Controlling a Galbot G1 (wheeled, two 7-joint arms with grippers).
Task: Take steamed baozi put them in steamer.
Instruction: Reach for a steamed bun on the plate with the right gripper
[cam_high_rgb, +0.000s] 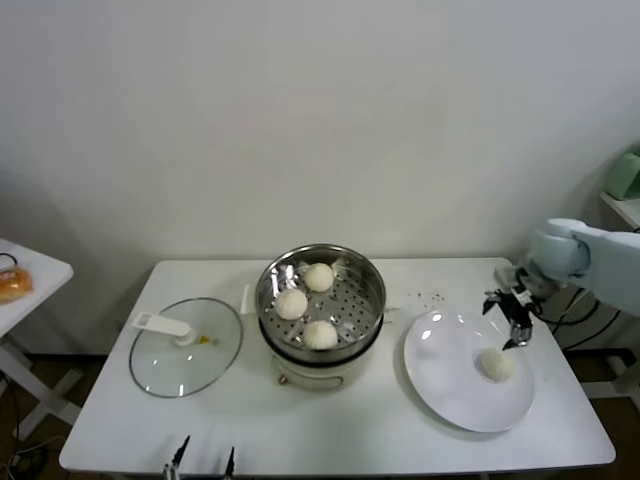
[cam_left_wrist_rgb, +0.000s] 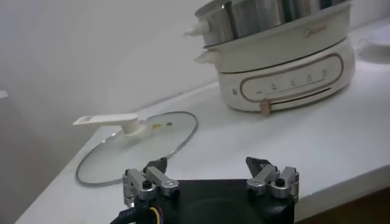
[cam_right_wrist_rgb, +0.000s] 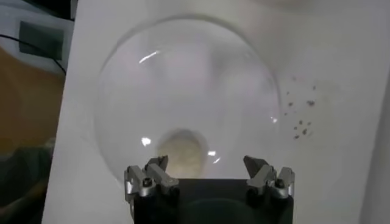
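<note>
White table (cam_high_rgb: 330, 420): right gripper (cam_high_rgb: 517, 322), jaws wide and empty, hovers just above last baozi (cam_high_rgb: 496, 364) on plate (cam_high_rgb: 450, 390), poised for pickup.

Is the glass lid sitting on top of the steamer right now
No, the glass lid lies flat on the table beside the open steamer.

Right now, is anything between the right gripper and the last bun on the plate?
No. In the right wrist view, the open right gripper hangs over the bun with only bare white plate around it; the head view agrees.
</note>
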